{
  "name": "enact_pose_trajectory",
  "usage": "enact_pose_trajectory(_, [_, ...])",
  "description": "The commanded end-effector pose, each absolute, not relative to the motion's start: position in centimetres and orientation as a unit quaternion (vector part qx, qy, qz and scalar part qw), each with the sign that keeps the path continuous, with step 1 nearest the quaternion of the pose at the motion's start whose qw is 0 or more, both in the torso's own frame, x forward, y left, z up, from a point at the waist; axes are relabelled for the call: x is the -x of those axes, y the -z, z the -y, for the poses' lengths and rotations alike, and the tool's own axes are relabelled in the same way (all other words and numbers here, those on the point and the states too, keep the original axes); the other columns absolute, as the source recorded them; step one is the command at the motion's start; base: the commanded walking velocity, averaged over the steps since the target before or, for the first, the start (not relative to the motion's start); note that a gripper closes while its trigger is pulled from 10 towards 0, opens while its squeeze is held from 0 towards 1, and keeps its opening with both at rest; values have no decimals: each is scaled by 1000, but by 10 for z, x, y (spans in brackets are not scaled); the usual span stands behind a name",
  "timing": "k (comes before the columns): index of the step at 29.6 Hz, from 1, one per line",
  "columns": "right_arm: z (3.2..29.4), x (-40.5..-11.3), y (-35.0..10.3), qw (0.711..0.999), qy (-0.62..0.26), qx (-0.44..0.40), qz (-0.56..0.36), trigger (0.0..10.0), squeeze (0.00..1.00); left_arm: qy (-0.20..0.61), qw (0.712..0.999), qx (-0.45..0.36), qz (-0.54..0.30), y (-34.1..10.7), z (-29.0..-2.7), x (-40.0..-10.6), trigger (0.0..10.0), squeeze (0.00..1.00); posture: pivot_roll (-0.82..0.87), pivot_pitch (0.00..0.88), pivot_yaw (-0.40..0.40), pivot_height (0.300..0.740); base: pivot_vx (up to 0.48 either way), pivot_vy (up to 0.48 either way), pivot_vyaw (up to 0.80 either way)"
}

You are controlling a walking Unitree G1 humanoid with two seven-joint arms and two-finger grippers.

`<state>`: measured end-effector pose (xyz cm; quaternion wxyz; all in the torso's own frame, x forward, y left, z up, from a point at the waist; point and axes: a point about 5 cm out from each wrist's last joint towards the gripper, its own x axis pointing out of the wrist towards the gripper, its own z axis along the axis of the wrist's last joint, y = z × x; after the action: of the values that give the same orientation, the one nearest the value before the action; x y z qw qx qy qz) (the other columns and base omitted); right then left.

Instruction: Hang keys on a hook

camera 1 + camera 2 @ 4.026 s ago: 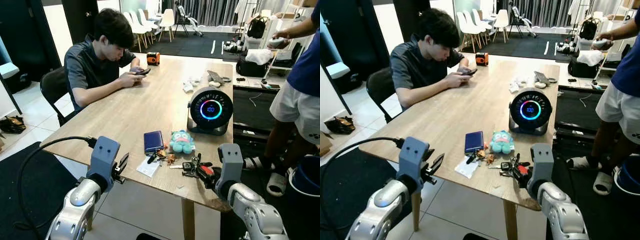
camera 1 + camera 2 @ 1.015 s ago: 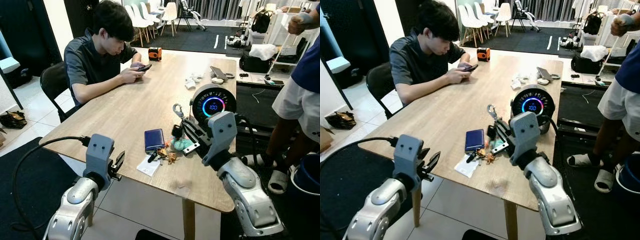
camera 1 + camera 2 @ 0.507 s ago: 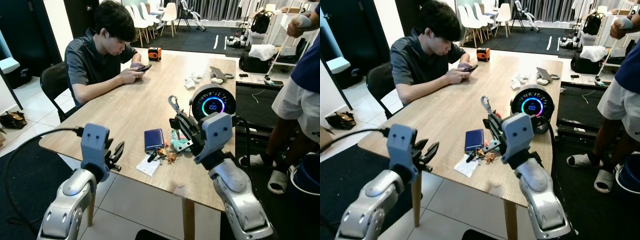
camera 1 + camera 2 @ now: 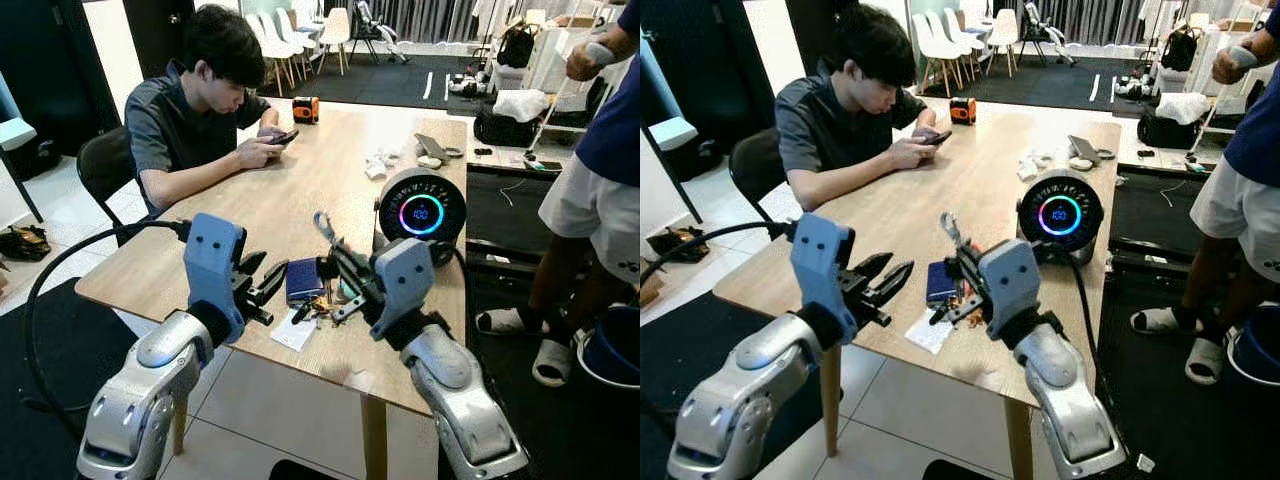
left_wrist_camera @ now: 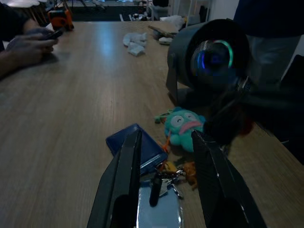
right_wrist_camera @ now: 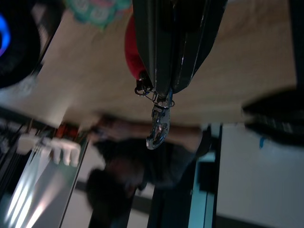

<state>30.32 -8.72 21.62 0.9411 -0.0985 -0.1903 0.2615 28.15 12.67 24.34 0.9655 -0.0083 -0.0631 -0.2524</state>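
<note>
My right gripper (image 4: 338, 258) is raised above the near part of the wooden table (image 4: 260, 215), shut on a bunch of keys (image 6: 134, 53) with a red tag. A silver carabiner (image 4: 324, 228) sticks up past the fingertips, and the right wrist view shows the same carabiner (image 6: 158, 126) beyond the closed fingers. Just to its left, my left gripper (image 4: 268, 276) is lifted over the table's near edge, open and holding nothing, pointing toward the keys. In the left wrist view its fingers (image 5: 122, 183) frame the things on the table.
Under the grippers lie a blue wallet (image 5: 135, 147), a teal plush toy (image 5: 183, 126), a second key bunch (image 5: 164, 178) and a paper slip (image 4: 298, 330). A round speaker (image 4: 420, 213) with a glowing ring stands behind. One person (image 4: 195, 110) sits at the left; another person (image 4: 600, 190) stands at the right.
My right gripper lifted the keys off the table and carried them left. My left arm rose higher and swung right toward them.
</note>
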Motion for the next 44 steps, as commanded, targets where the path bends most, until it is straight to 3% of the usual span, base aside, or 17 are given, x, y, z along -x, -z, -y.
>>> enact_pose_trajectory(1, [86, -304, -210, 943, -262, 102, 180, 10000, 0, 262, 962, 16, 69, -250, -122, -278, 10000, 0, 80, 110, 22, 740, 0, 0, 0])
enact_pose_trajectory(7, [80, -307, -211, 942, -267, 91, 184, 10000, 0, 275, 960, 22, 44, -241, -107, -277, 10000, 0, 79, 110, 24, 740, 0, 0, 0])
enact_pose_trajectory(8, [78, -307, -212, 941, -268, 87, 187, 10000, 0, 278, 959, 26, 41, -240, -104, -277, 10000, 537, 79, 110, 24, 740, 0, 0, 0])
enact_pose_trajectory(9, [78, -307, -212, 941, -268, 87, 187, 10000, 0, 278, 959, 26, 41, -240, -104, -277, 10000, 537, 79, 110, 24, 740, 0, 0, 0])
enact_pose_trajectory(10, [76, -308, -215, 940, -270, 85, 191, 10000, 0, 284, 958, 31, 37, -239, -100, -277, 10000, 1000, 77, 110, 24, 740, 0, 0, 0])
enact_pose_trajectory(17, [72, -309, -219, 934, -274, 104, 206, 10000, 0, 307, 951, 33, 15, -234, -90, -274, 10000, 1000, 76, 109, 23, 740, 0, 0, 0])
enact_pose_trajectory(19, [67, -309, -220, 926, -282, 124, 217, 10000, 0, 305, 952, 37, 5, -232, -85, -277, 10000, 0, 78, 109, 24, 740, 0, 0, 0])
enact_pose_trajectory(28, [56, -304, -201, 903, -317, 201, 208, 10000, 0, 303, 950, 71, -12, -236, -82, -284, 10000, 0, 78, 109, 28, 740, 0, 0, 0])
enact_pose_trajectory(33, [57, -303, -190, 902, -322, 212, 193, 10000, 0, 258, 964, 58, -13, -238, -94, -294, 10000, 0, 80, 110, 28, 740, 0, 0, 0])
enact_pose_trajectory(38, [59, -303, -188, 913, -320, 177, 182, 10000, 0, 223, 975, 4, -10, -237, -104, -302, 10000, 0, 82, 110, 27, 740, 0, 0, 0])
enact_pose_trajectory(40, [66, -303, -192, 924, -309, 132, 180, 10000, 0, 205, 976, -70, -11, -229, -112, -303, 10000, 0, 81, 111, 29, 740, 0, 0, 0])
enact_pose_trajectory(41, [66, -303, -192, 924, -309, 132, 180, 10000, 0, 205, 976, -70, -11, -229, -112, -303, 10000, 0, 81, 111, 29, 740, 0, 0, 0])
enact_pose_trajectory(42, [81, -304, -196, 939, -279, 91, 178, 10000, 0, 201, 971, -128, -18, -215, -118, -300, 10000, 0, 78, 111, 30, 740, 0, 0, 0])
enact_pose_trajectory(44, [81, -304, -196, 939, -279, 91, 178, 10000, 0, 201, 971, -128, -18, -215, -118, -300, 10000, 0, 78, 111, 30, 740, 0, 0, 0])
